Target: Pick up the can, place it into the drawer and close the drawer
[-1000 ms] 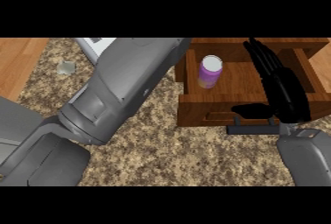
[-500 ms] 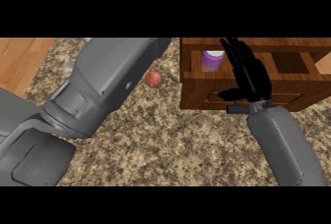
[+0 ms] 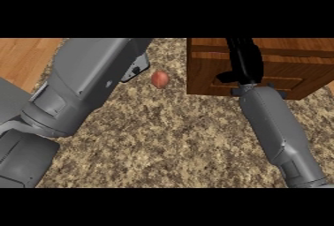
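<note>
The wooden drawer unit (image 3: 209, 66) stands at the upper right of the head view, on the speckled counter. My right hand (image 3: 244, 59) lies against its front with straight fingers pointing away from me and the thumb (image 3: 225, 77) sticking out to the left; it is open. The grey right forearm (image 3: 277, 132) runs up to it from the lower right. No can shows anywhere in this view. My left forearm (image 3: 85, 88) crosses the left side up to the top edge, and its hand is out of view.
A small reddish-brown rounded object (image 3: 160, 79) lies on the counter between the left forearm and the drawer unit. A strip of wooden floor (image 3: 23, 57) shows at the upper left beyond the counter's edge.
The purple can seen in the open drawer earlier no longer shows. My right hand has moved left and forward along the drawer front. The drawer is now shut or nearly shut.
</note>
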`<state>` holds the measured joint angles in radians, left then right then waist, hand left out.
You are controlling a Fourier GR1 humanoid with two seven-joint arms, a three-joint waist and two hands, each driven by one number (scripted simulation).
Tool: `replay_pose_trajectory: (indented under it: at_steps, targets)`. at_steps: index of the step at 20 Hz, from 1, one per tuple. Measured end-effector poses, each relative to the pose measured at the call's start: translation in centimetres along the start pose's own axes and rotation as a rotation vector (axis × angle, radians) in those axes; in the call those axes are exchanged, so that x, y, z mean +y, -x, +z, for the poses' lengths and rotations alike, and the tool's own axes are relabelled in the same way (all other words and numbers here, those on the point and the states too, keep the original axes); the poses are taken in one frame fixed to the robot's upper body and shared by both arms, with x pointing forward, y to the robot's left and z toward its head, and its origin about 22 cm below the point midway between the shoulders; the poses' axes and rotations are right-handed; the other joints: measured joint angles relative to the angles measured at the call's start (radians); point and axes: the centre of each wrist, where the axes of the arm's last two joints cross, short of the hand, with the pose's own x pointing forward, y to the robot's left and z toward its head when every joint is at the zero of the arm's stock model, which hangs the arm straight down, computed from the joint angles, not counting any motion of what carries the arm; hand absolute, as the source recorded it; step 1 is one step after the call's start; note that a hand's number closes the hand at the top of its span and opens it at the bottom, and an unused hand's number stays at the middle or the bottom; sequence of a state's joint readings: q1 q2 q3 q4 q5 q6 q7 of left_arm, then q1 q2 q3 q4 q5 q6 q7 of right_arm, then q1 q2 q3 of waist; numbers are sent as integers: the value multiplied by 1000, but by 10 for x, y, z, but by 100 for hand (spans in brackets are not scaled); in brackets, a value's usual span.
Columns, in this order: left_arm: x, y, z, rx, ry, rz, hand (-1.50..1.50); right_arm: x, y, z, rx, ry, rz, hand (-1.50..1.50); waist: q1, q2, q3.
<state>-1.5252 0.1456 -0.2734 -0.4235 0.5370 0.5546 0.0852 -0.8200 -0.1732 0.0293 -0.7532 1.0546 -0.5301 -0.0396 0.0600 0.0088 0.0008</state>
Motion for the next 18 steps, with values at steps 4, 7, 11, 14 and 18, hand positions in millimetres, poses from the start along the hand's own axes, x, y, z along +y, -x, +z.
replay_pose_trajectory:
  at_steps: [4, 7, 11, 14, 18]
  targets:
    - [10, 4, 0, -1, 5, -1, -150, 0, -1, -18, 9, 36, 22, -150, 13, 1, 0]
    - [24, 2, -1, 5, 2, -2, -150, -3, -3, -30, 10, 47, 34, -150, 22, 3, 0]
    - [36, 2, 0, 10, 7, -9, -150, -5, -5, -40, 10, 52, 42, -150, 33, 6, 1]
    - [39, -2, 2, 7, 20, -10, -150, -11, -3, -49, 14, 30, 47, -150, 43, 13, 4]
    - [49, 6, 5, 12, 30, -10, -150, -12, -6, -54, 10, 19, 38, -150, 47, 15, 5]
